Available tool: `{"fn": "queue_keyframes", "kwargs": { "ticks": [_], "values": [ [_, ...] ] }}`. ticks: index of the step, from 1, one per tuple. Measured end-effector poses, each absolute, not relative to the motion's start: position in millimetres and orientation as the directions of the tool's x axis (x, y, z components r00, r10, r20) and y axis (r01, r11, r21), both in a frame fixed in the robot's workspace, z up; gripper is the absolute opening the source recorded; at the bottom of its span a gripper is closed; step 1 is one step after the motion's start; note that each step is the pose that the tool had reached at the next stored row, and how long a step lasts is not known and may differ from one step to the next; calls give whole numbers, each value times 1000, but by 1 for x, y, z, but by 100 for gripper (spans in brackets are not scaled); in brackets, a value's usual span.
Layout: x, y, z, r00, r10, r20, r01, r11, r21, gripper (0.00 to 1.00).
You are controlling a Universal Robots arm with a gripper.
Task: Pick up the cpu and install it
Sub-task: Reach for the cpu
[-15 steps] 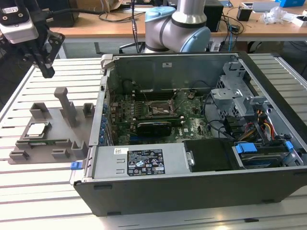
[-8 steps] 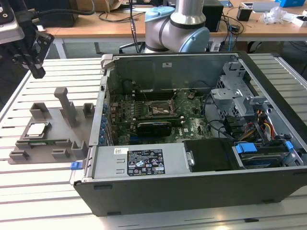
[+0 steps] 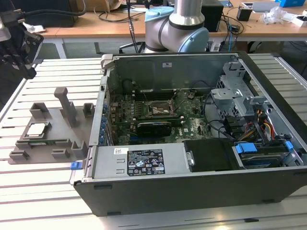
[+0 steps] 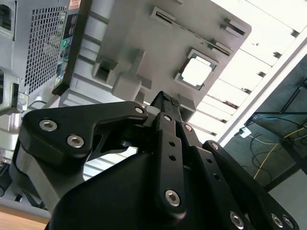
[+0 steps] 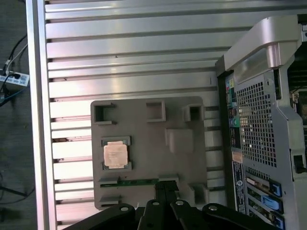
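The cpu (image 3: 37, 129) is a small silver square with a pale rim. It lies flat in a recess of the grey plastic holder block (image 3: 60, 136), at the exterior view's left, beside the open computer case (image 3: 192, 191). Both wrist views look down on the cpu (image 5: 115, 154) (image 4: 197, 72) in the holder (image 5: 144, 124). My gripper (image 3: 26, 67) hangs high above and behind the holder, well clear of it. Its black fingers (image 5: 166, 184) (image 4: 165, 101) sit together, shut on nothing. The dark metal-framed socket (image 3: 160, 109) sits mid-motherboard inside the case.
The holder and case rest on a slatted aluminium table (image 3: 48, 191). The holder has an upright post (image 3: 67, 105) and small raised blocks. Drive cages and cables (image 3: 249, 120) fill the case's right side. The arm's base (image 3: 180, 28) stands behind the case. Cables lie on the floor (image 5: 12, 81).
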State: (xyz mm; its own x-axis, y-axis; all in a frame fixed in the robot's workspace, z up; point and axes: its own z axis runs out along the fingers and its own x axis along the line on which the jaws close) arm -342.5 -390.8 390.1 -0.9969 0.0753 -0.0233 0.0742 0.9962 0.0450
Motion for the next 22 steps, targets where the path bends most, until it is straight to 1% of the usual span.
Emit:
{"fn": "queue_keyframes", "kwargs": {
  "ticks": [22],
  "values": [
    [-402, -391, 389, -997, 75, -23, 74, 996, 45, 11]
  ]
}}
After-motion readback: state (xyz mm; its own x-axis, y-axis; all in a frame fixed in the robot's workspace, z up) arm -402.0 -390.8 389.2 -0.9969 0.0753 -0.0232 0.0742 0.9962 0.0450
